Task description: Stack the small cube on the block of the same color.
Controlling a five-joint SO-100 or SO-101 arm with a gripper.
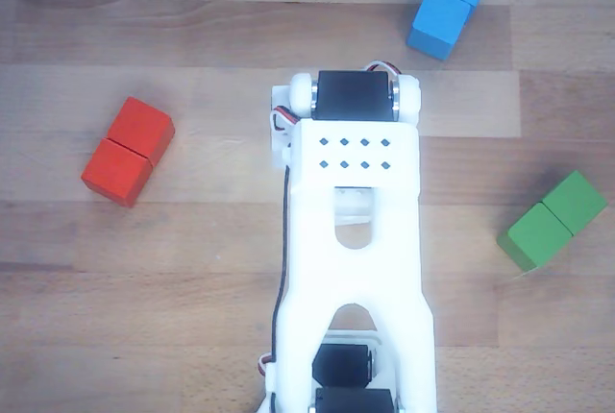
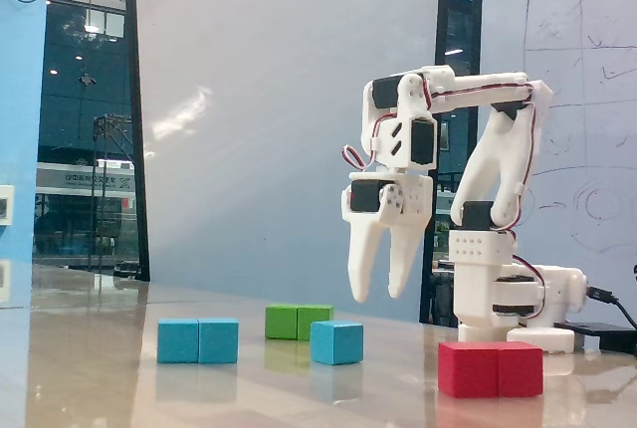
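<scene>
Small cube (image 2: 336,341) on table, green block (image 2: 299,321) just behind; pincer (image 2: 381,294) empty, slightly open, above.

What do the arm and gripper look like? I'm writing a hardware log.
The arm is white printed plastic with black servo blocks and thin red, black and white cables along its links. The gripper has two long, tapering white fingers.

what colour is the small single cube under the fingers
Bright blue. The small cube shows best in the fixed view, on the table below the open fingers.
</scene>
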